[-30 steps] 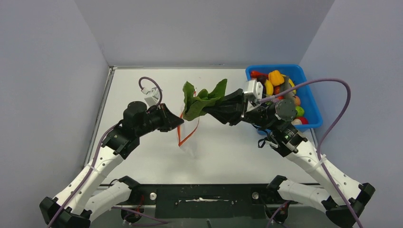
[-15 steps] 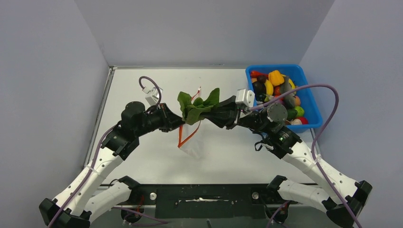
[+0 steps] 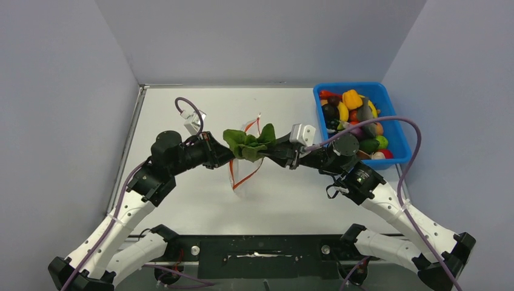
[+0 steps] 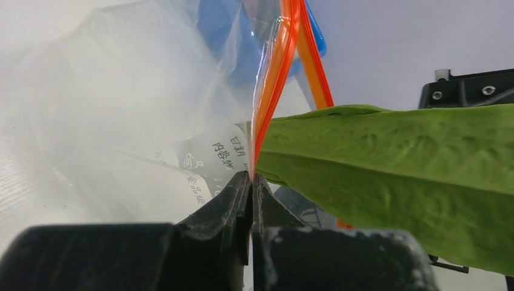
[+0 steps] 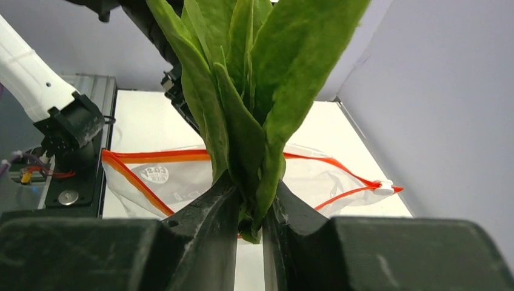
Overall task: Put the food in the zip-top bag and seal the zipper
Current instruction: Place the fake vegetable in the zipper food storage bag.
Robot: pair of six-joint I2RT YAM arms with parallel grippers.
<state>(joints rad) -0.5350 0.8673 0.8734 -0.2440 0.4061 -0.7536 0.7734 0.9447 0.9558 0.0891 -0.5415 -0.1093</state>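
My left gripper [image 3: 230,156] [image 4: 251,177] is shut on the orange-red zipper strip [image 4: 273,85] of the clear zip-top bag [image 3: 245,176] [image 4: 121,103] and holds it up off the table. The bag's mouth stands open in the right wrist view [image 5: 151,176], with its white slider [image 5: 383,188] at the right end. My right gripper [image 3: 270,151] [image 5: 250,209] is shut on the stem of a bunch of green toy leaves [image 3: 245,143] [image 5: 242,79] [image 4: 400,170]. The leaves sit at the bag's mouth, close to my left gripper.
A blue plastic bin [image 3: 394,130] at the back right holds several toy fruits and vegetables, among them a yellow pepper [image 3: 351,98] and a dark aubergine [image 3: 330,112]. The white table [image 3: 291,194] is walled by grey panels at the left, back and right.
My right gripper has carried the green leaves down at the bag's mouth. The leaves now overlap the bag's rim. The left gripper kept its hold on the bag.
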